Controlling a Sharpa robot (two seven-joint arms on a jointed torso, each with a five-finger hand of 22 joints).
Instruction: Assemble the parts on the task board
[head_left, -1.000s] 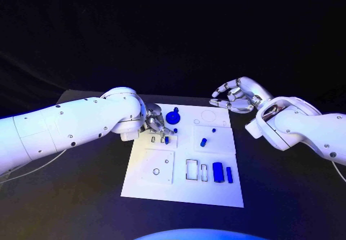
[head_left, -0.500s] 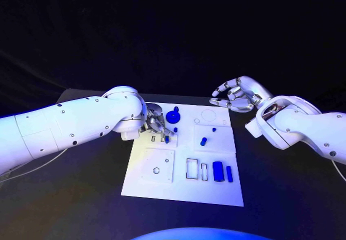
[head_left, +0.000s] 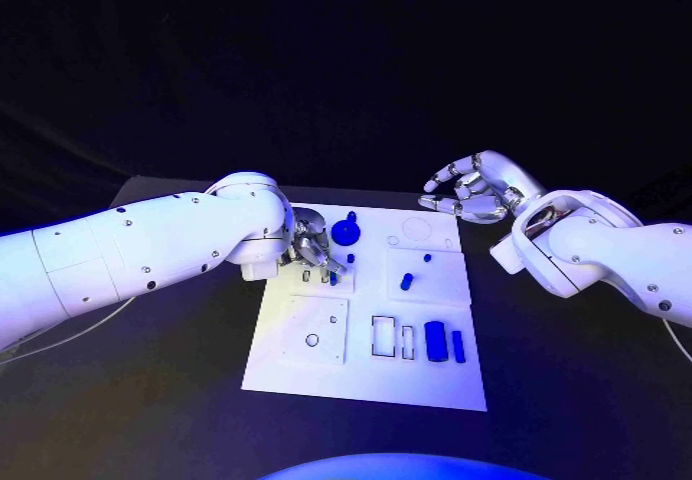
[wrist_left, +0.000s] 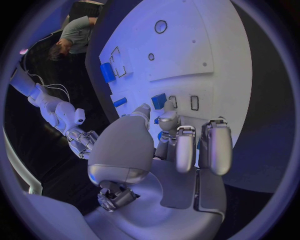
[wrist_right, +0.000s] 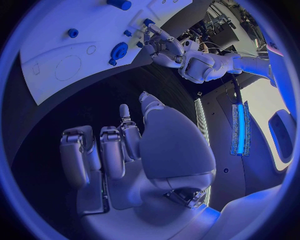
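Head view: the left hand (head_left: 307, 250) has its fingertips around a small blue part (head_left: 333, 279) over the white board (head_left: 361, 380); the right hand (head_left: 469, 190) hovers with fingers curled, holding nothing. The part looks light, stiff and slippery, best gripped by its sides.

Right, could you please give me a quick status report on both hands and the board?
Left hand over the task board, fingers at a small blue part; grip unclear. Right hand raised beyond the board's far edge, holding nothing. Nothing in the way.
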